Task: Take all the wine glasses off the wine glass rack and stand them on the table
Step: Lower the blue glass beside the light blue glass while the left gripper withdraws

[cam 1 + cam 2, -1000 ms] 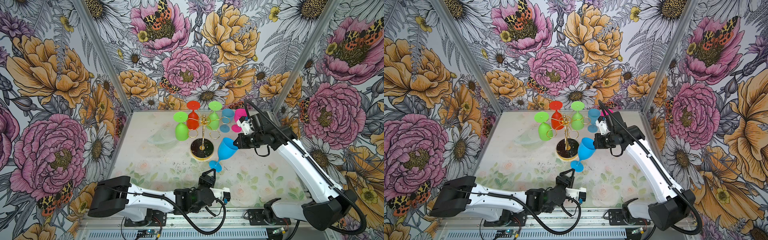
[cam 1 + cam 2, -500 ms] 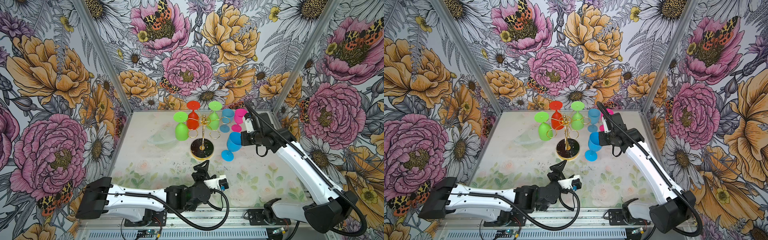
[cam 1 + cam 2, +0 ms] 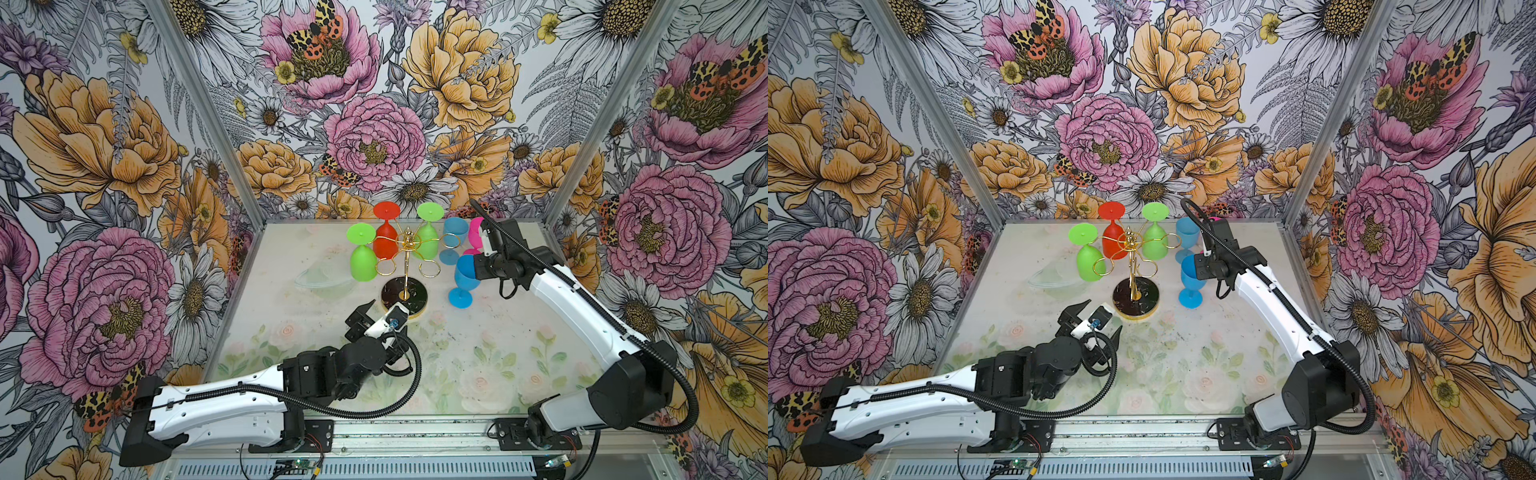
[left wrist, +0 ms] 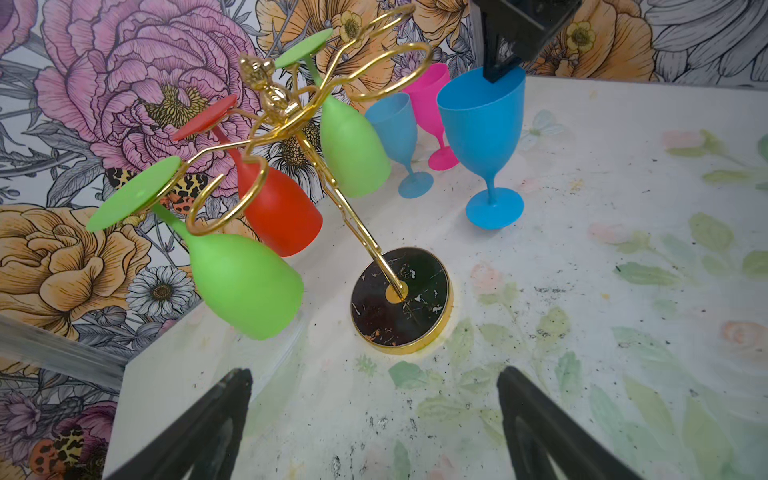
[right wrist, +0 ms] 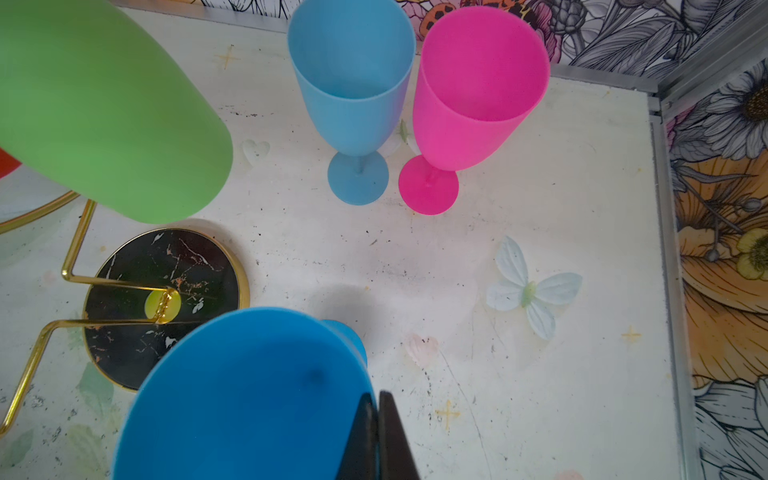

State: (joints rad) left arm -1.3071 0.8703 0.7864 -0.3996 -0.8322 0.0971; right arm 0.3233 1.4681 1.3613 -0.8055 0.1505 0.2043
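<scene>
Blue wine glass point(image 3: 464, 276), off the wine glass rack point(image 3: 415, 291), upright just beside its base.
Right gripper point(image 5: 376, 397) pinched on the glass rim; foot still held above the table point(image 3: 478, 353). Left gripper point(image 4: 372, 374) spread wide, empty, near the rack base.

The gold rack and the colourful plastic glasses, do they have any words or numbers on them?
None: no word, number or brand can be read anywhere.
Green plastic wine glasses, red glass, pink glass, pale blue glass, bright blue glass: plain, no writing.
Thin gold wire wine glass rack with round black base: only flecks, no letters.
Small circuit board at the front edge: too small to read.
</scene>
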